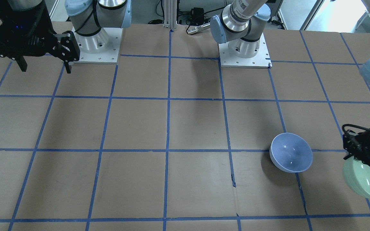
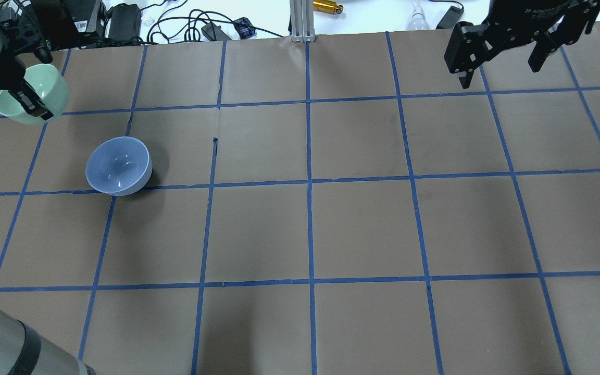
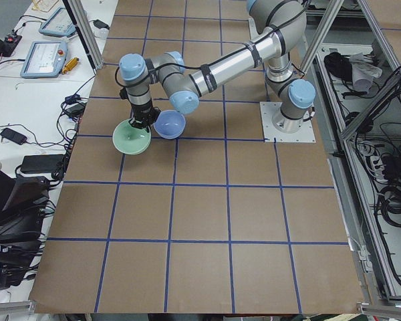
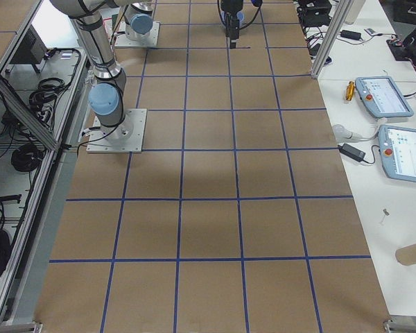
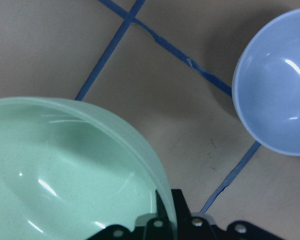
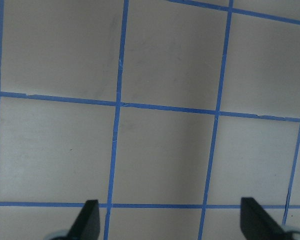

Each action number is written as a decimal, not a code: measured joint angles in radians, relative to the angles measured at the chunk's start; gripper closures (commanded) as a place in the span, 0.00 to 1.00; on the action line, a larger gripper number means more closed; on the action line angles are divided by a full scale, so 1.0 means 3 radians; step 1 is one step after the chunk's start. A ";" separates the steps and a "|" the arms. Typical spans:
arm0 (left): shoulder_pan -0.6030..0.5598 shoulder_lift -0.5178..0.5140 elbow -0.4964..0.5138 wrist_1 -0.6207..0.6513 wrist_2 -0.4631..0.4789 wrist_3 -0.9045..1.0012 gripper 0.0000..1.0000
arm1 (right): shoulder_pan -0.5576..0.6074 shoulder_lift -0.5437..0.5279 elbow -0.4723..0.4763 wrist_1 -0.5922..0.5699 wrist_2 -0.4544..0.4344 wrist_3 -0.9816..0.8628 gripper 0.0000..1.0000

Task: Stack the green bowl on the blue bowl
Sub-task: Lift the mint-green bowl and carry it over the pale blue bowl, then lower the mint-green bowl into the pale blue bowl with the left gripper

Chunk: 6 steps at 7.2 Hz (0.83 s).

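Observation:
My left gripper [image 2: 30, 102] is shut on the rim of the green bowl [image 2: 45, 88], a mint-green glossy bowl held tilted at the table's far left. The wrist view shows one finger [image 5: 165, 210] over the green bowl's rim [image 5: 65, 165]. The blue bowl [image 2: 118, 165] stands upright on the table, a short way from the green bowl and apart from it; it also shows in the front view [image 1: 291, 157] and in the left wrist view [image 5: 280, 85]. My right gripper [image 2: 500, 73] is open and empty, high over the right of the table, fingertips [image 6: 88, 216] spread wide.
The table is brown paper with a grid of blue tape lines [image 2: 308, 182]. Both arm bases [image 1: 96, 45] stand on white plates at the robot's edge. Cables and power bricks [image 2: 123, 21] lie beyond the far edge.

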 measured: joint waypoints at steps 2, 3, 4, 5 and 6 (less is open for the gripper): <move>-0.0389 0.0185 -0.0279 -0.0004 0.0213 -0.0784 1.00 | -0.0001 0.0000 0.0000 0.0000 0.0000 0.0000 0.00; -0.0514 0.0224 -0.0443 0.0021 0.0233 -0.1037 1.00 | -0.0001 0.0000 0.0000 0.0000 0.0000 0.0000 0.00; -0.0591 0.0256 -0.0556 0.0037 0.0240 -0.1193 1.00 | 0.0000 0.0000 0.0000 0.0000 0.0000 0.0000 0.00; -0.0625 0.0277 -0.0620 0.0041 0.0241 -0.1266 1.00 | 0.0001 0.0000 0.0000 0.0000 0.0000 0.0000 0.00; -0.0639 0.0292 -0.0692 0.0044 0.0237 -0.1306 1.00 | 0.0000 0.0000 0.0000 0.0000 0.0000 0.0000 0.00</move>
